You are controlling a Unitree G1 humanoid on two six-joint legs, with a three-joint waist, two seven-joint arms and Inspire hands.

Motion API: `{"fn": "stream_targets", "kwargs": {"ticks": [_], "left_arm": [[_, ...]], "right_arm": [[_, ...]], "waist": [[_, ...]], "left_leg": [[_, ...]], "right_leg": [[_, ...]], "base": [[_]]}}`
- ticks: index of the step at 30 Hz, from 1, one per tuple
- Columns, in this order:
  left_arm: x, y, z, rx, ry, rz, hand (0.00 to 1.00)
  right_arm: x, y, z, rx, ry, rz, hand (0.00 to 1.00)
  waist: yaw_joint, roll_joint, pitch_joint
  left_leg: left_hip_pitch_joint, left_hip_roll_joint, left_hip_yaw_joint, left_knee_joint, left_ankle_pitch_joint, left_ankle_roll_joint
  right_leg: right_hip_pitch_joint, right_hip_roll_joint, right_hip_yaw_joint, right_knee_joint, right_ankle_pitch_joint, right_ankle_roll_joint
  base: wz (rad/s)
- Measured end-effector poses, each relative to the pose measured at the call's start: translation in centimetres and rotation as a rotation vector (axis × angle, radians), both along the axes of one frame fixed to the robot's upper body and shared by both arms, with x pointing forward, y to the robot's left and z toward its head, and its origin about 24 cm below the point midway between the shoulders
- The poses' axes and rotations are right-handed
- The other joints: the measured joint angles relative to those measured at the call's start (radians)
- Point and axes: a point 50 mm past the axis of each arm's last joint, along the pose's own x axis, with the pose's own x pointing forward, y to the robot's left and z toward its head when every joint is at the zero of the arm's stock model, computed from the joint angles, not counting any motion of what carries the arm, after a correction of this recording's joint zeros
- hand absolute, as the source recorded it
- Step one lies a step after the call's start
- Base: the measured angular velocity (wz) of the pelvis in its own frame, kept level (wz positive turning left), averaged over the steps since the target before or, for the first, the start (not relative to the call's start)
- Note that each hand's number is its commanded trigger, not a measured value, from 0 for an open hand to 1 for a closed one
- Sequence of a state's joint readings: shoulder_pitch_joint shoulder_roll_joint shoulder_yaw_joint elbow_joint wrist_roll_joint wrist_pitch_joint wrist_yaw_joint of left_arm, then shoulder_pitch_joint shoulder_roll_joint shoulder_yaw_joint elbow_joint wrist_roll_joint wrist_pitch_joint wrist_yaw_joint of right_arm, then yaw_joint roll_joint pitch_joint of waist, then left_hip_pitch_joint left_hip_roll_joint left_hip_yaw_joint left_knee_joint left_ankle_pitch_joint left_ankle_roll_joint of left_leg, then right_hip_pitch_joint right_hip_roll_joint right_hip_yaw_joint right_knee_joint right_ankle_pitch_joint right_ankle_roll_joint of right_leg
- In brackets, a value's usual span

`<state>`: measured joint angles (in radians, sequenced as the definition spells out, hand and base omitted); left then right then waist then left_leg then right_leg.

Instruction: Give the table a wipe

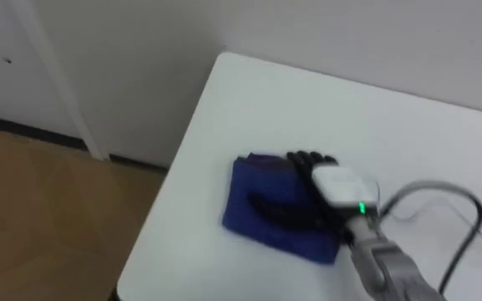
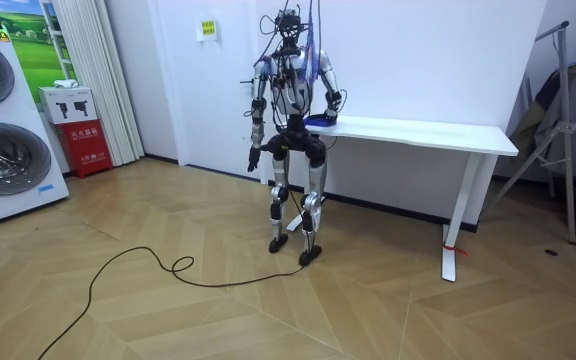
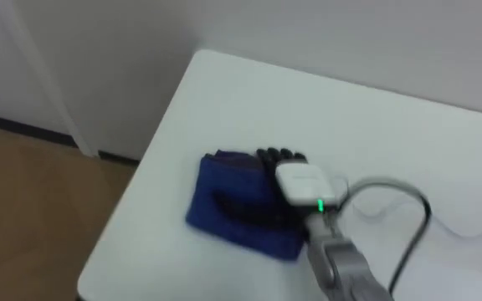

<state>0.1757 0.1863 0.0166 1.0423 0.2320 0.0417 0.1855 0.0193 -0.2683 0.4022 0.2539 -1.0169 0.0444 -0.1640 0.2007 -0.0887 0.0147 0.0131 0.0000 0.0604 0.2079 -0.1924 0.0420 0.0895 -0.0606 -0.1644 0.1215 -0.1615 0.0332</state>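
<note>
A dark blue folded cloth lies near the left end of the white table. My right hand rests flat on top of the cloth, open, its dark fingers stretched toward the wall and the thumb lying across the cloth. In the room view I stand at the end of the table on the room view's left, right arm reaching over the cloth. My left hand hangs beside my hip, away from the table.
The table's left edge and far corner are close to the cloth, with wooden floor below. A white wall runs behind the table. Washing machines and a red box stand on the room view's left.
</note>
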Motion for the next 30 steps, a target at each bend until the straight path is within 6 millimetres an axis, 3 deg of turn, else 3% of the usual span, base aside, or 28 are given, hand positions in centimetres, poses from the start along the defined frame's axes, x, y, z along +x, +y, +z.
{"fn": "stream_targets", "kwargs": {"ticks": [1,4,12,20,30], "left_arm": [[0.0,-0.2,0.0,-0.004,0.000,0.000,0.00],[0.0,-0.3,-0.1,-0.008,-0.001,0.001,0.00],[-1.2,-0.3,-0.3,-0.006,0.052,0.020,0.00],[-0.9,-0.3,-0.3,-0.003,0.049,0.020,0.00],[-0.9,-0.3,-0.2,0.001,0.045,0.019,0.00]], "right_arm": [[0.0,0.0,-0.1,-0.012,-0.008,0.002,0.00],[0.2,0.1,-0.5,-0.012,-0.016,-0.007,0.00],[-0.3,-0.1,-1.7,-0.018,0.011,-0.046,0.00],[-0.9,-0.3,-2.0,-0.014,-0.003,-0.058,0.00],[-1.4,-0.2,-2.1,0.005,-0.020,-0.050,0.00]], "waist": [[-0.002,0.002,-0.0037],[-0.003,0.013,-0.0004],[-0.001,0.004,-0.0057],[-0.005,0.003,-0.0076],[-0.015,0.007,-0.0100]], "left_leg": [[0.006,0.000,-0.002,-0.017,0.003,-0.005],[0.015,-0.002,-0.006,-0.034,0.012,-0.018],[0.032,-0.006,-0.014,-0.040,0.010,-0.016],[0.033,-0.014,-0.018,-0.039,0.004,-0.007],[0.044,-0.014,-0.021,-0.042,0.004,-0.007]], "right_leg": [[0.001,0.002,-0.018,-0.001,0.001,-0.001],[0.010,0.012,-0.034,0.000,0.002,-0.003],[0.018,0.010,-0.076,0.016,0.002,-0.004],[0.029,0.002,-0.114,0.016,0.002,-0.004],[0.038,0.001,-0.114,0.014,0.002,-0.004]], "base": [[0.14],[0.09],[0.03],[0.00],[0.00]]}}
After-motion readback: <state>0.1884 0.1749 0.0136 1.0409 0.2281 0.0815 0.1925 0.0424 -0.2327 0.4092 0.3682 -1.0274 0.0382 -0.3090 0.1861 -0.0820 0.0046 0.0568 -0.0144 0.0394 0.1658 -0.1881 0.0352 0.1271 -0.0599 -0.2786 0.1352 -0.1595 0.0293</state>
